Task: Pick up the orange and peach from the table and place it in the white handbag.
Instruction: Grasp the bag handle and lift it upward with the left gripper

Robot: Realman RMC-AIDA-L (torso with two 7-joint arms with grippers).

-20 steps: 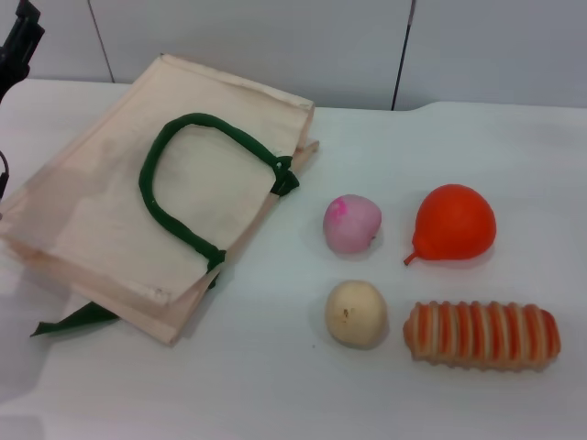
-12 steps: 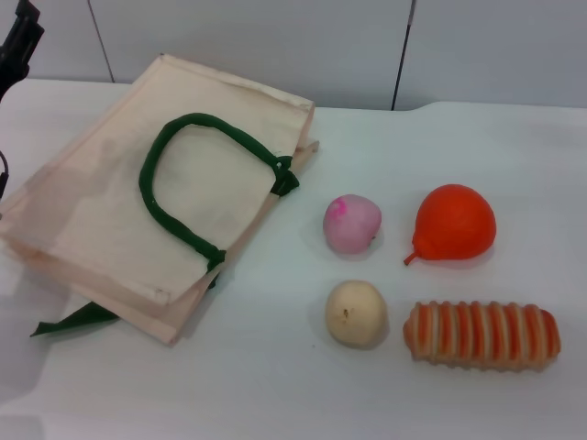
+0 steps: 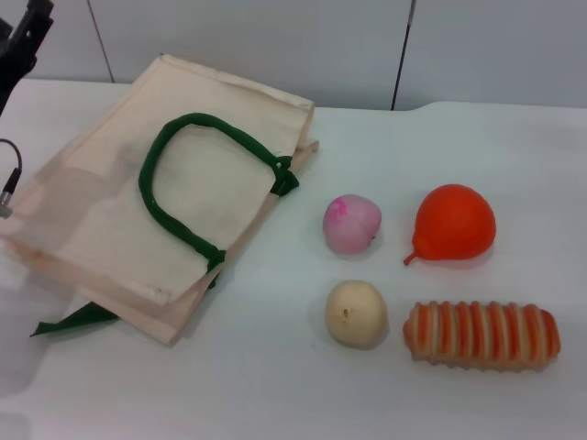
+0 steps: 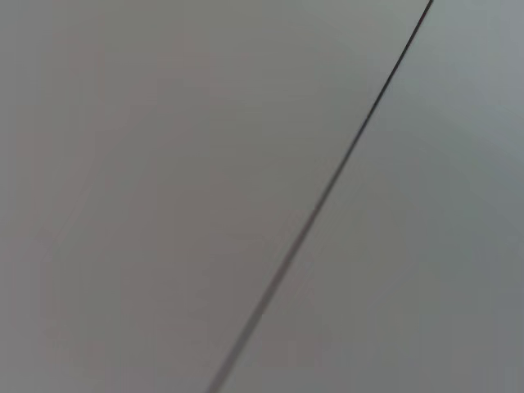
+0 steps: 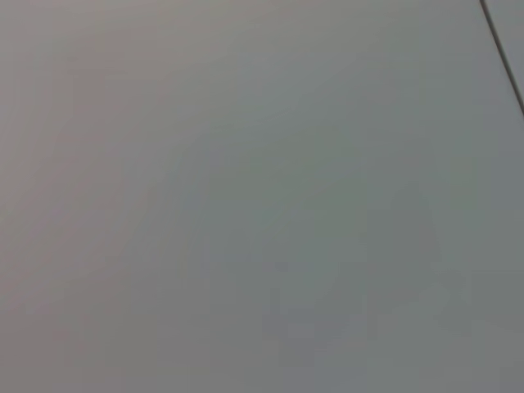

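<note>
The orange (image 3: 454, 224) lies on the white table at the right, with its stem tip pointing to the front left. The peach (image 3: 351, 223) lies just left of it, pale pink with a magenta blotch. The white handbag (image 3: 101, 211) lies flat on the left half of the table, and its green strap handle (image 3: 160, 215) loops across the top. My left gripper (image 3: 27, 37) shows as a black part at the top left corner, beyond the bag and far from the fruits. My right gripper is out of view. Both wrist views show only a plain grey wall.
A beige-cream round fruit (image 3: 356, 313) lies in front of the peach. A striped orange-and-cream bread loaf (image 3: 481, 335) lies in front of the orange. A second green strap (image 3: 78, 318) sticks out under the bag's front edge. A thin cable (image 3: 9, 179) hangs at the left edge.
The black part of my left arm at the top left has shifted slightly right. A cable end has come into view at the left edge. The fruits and the bag have not moved.
</note>
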